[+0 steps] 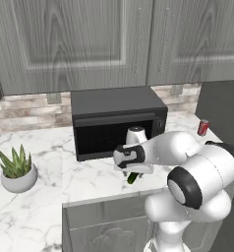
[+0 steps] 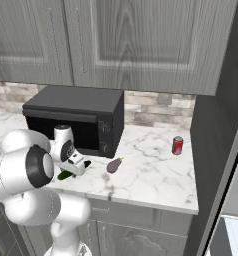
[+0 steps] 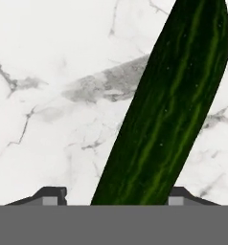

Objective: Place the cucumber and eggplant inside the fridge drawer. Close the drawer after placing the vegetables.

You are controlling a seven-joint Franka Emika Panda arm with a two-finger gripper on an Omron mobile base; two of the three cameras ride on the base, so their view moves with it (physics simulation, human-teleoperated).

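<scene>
Hand view: the cucumber (image 3: 168,110) lies flat on the marble surface (image 3: 53,95), long axis slanting from bottom centre to upper right. The gripper (image 3: 117,194) straddles its lower end, fingertips apart either side, not visibly touching. Right base view, centre: the eggplant (image 2: 114,165) rests beside the microwave (image 2: 76,120).

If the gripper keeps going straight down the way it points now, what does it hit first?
The cucumber: it lies on the marble counter between the gripper's fingertips, right in its line. Past it there is just counter; depth is hard to judge.
</scene>
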